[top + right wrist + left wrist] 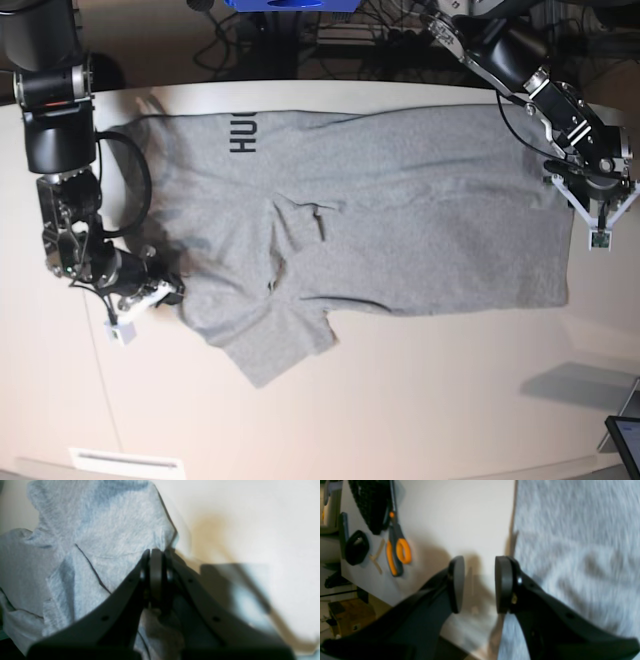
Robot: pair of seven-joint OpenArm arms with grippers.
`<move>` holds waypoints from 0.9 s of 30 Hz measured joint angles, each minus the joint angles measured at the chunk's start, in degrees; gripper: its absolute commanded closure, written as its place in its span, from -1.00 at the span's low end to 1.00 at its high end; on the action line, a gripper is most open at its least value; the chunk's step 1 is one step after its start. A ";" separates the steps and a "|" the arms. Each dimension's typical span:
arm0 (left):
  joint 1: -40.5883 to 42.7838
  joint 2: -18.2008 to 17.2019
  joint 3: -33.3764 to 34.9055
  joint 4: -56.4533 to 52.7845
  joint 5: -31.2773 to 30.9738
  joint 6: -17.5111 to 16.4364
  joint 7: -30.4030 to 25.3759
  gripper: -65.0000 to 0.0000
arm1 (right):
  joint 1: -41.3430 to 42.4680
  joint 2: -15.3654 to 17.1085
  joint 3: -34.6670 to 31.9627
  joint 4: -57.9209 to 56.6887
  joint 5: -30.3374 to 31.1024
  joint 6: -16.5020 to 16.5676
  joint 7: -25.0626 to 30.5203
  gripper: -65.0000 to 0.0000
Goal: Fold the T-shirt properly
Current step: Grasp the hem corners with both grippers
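The T-shirt [390, 220] lay spread on the surface [400, 400], limp, light cloth best taken by an edge: the right gripper [156, 562] had its jaws pinched on the fabric, the left gripper [480, 585] gaping over the hem.

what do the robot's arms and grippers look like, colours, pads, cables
Both arms are black, jointed and glossy, with black cables looping alongside. The left gripper has two black straight, tapering fingers with flat, narrow black tips. The right gripper has the same black fingers, with small holes along them. In the base view each wrist carries a small white fitting.
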 measured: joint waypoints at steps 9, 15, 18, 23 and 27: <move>-12.83 -4.70 -0.11 -17.18 0.31 -0.02 0.15 0.35 | 0.09 0.13 -0.02 -0.35 0.02 0.22 0.24 1.00; -25.29 -11.34 0.02 -35.65 0.13 0.13 4.11 0.35 | 0.04 0.39 -0.07 -0.31 0.07 0.37 0.28 1.00; -29.09 -13.66 -0.02 -42.58 0.24 0.13 1.92 0.35 | 0.04 0.35 -0.07 -0.28 0.22 0.35 0.31 1.00; -31.74 -14.62 0.24 -51.87 0.04 2.71 -7.61 0.35 | 0.00 0.33 -0.07 -0.26 0.09 0.39 0.24 1.00; -33.75 -16.50 0.11 -60.17 0.04 2.78 -11.52 0.35 | -0.09 0.42 -0.07 -0.24 0.09 0.42 0.22 1.00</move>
